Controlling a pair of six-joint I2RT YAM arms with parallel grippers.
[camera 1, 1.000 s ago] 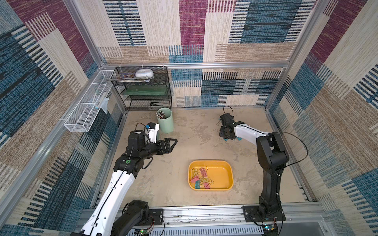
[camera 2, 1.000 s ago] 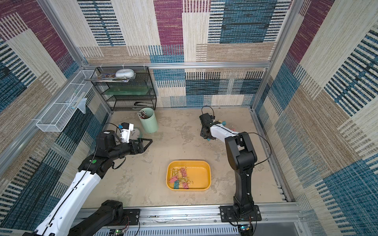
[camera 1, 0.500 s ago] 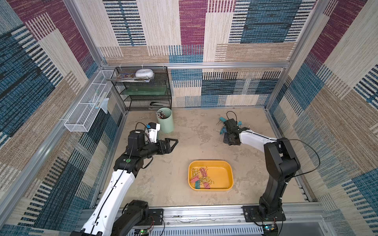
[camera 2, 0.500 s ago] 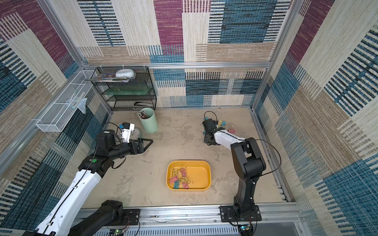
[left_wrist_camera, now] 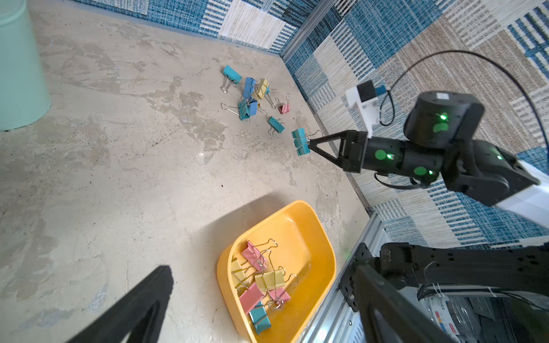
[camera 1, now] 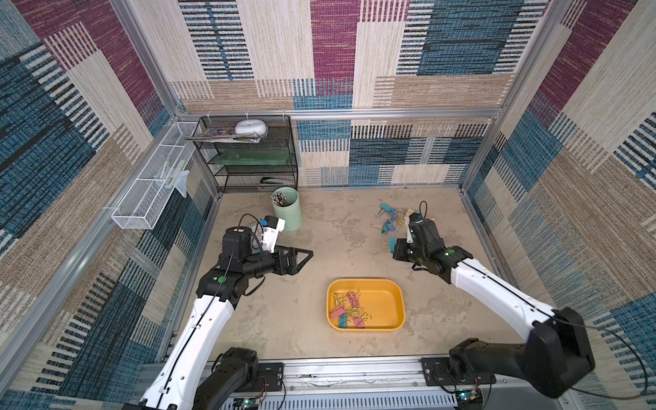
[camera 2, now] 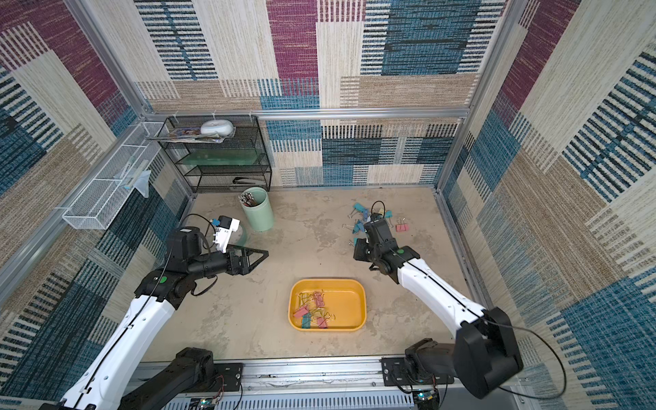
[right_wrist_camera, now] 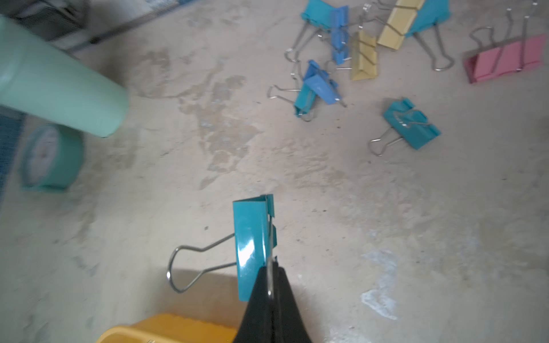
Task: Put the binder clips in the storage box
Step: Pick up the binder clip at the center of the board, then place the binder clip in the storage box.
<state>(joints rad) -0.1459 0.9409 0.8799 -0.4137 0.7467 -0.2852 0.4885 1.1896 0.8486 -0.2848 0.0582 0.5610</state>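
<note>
Between the loose coloured binder clips [camera 1: 390,220] and the shallow yellow-orange plastic storage box [camera 1: 385,305], the right gripper [right_wrist_camera: 269,285] is pinched tight on a teal metal binder clip [right_wrist_camera: 252,246], seemingly by one wire handle. The hold looks thin, so carry it steadily and release low over the box. The clip's long edge runs in line with the fingers, its free loop sideways. The left gripper [camera 1: 301,253] hangs wide open, empty.

I see bare surface [camera 1: 340,245] between the loose binder clips [camera 1: 388,225] and the storage box [camera 1: 365,280]; the green cup [camera 1: 290,214] and left gripper [camera 1: 301,256] stand well aside, the side wall [camera 1: 497,198] near the clips
</note>
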